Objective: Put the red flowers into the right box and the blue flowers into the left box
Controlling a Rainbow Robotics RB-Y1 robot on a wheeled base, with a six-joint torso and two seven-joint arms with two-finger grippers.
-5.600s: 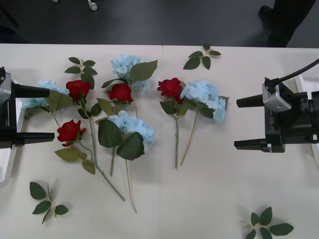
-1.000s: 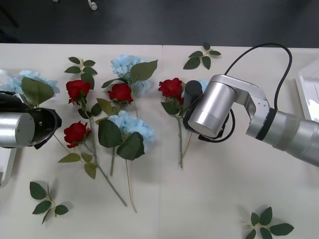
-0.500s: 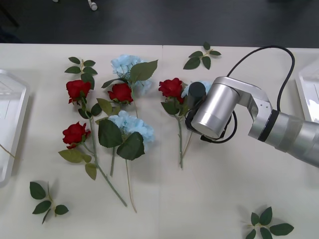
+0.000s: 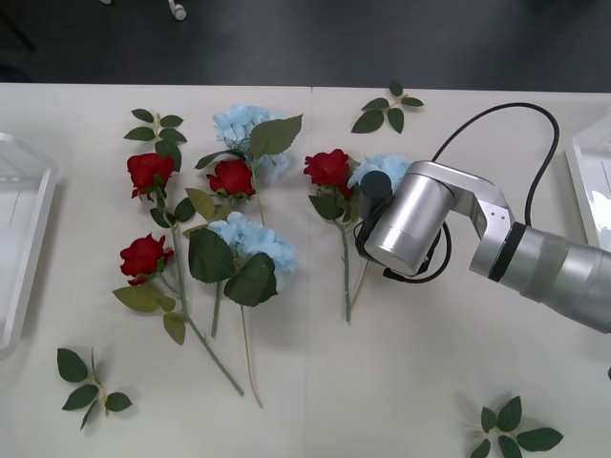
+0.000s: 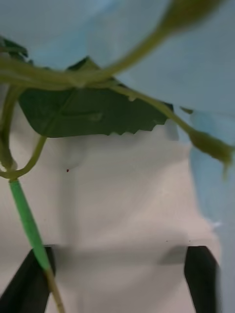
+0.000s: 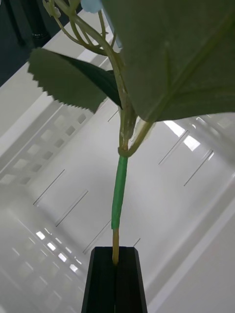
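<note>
Blue flowers (image 4: 250,240): the left gripper (image 6: 116,274) pinches one stem above the left box (image 4: 21,239). The right gripper (image 5: 117,274) gapes around another. Red flowers (image 4: 148,172) all wait.

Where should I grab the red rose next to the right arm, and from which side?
On the red rose, grip the bare stem below the leaves, coming straight down with jaws across it. It lies flat and straight; keep to its left, since a blue flower's stem runs close on its right.

Front view high, looking down on table (image 4: 401,382); both wrist views close, along stems; right wrist shares tabletop.
</note>
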